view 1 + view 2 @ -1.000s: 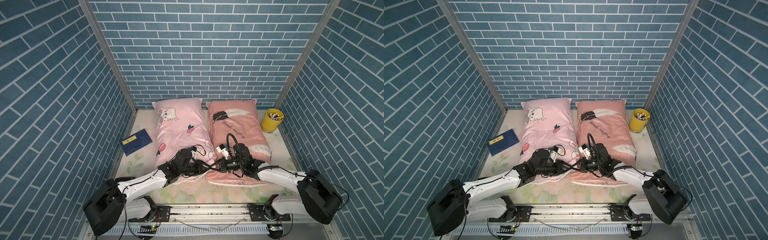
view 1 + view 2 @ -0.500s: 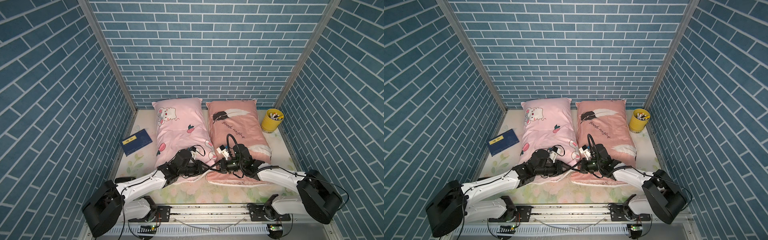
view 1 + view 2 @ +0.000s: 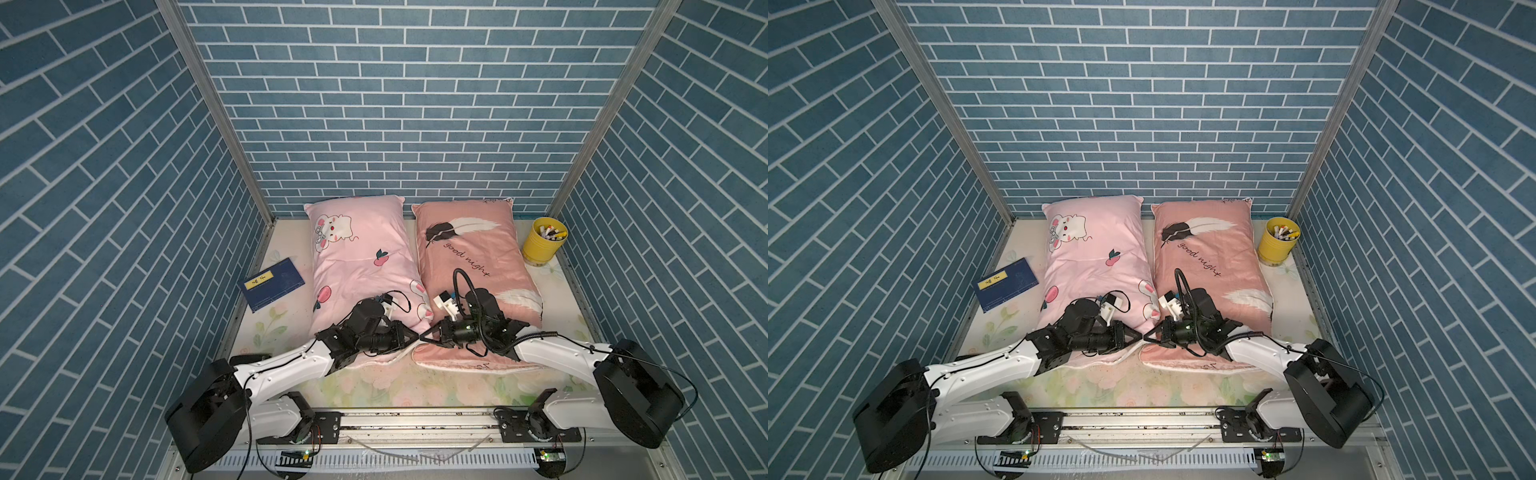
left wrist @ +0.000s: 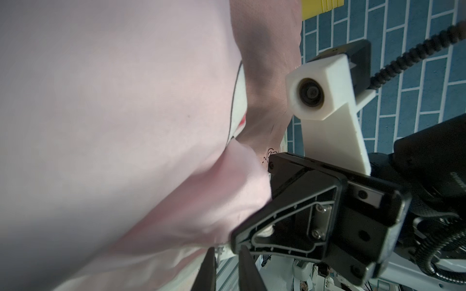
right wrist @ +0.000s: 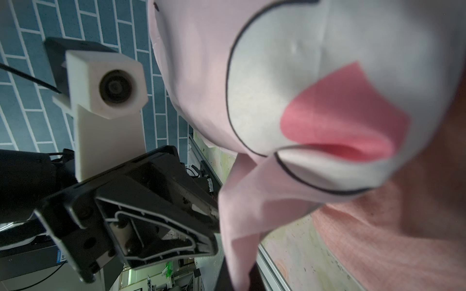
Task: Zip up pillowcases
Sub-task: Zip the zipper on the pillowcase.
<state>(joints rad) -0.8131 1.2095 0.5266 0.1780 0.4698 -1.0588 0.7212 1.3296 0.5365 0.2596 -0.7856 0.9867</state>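
1. Bunny pillowcase [image 3: 357, 257] and feather pillowcase [image 3: 469, 266] lie side by side on the table [image 3: 374, 382]; both top views hide the grips.
2. Right wrist view: right end effector [image 5: 238, 277] pinches the bunny pillowcase's corner.
3. Left wrist view: left end effector [image 4: 227, 262] stands barely apart, its hold unclear.

Both top views look down from high above the robot's base toward the back wall [image 3: 395, 104]. They stand far enough off to take in the whole table [image 3: 374, 386], the pink case [image 3: 357, 257] and the salmon case [image 3: 1208, 257], so they share nearly everything. The left wrist view sits right against the pink case and faces the right gripper [image 4: 237, 239] and its camera [image 4: 320, 88]; the right wrist view looks back, just as close, at the left gripper [image 5: 215, 234] and its camera [image 5: 111, 88], both sharing the pink corner between them.
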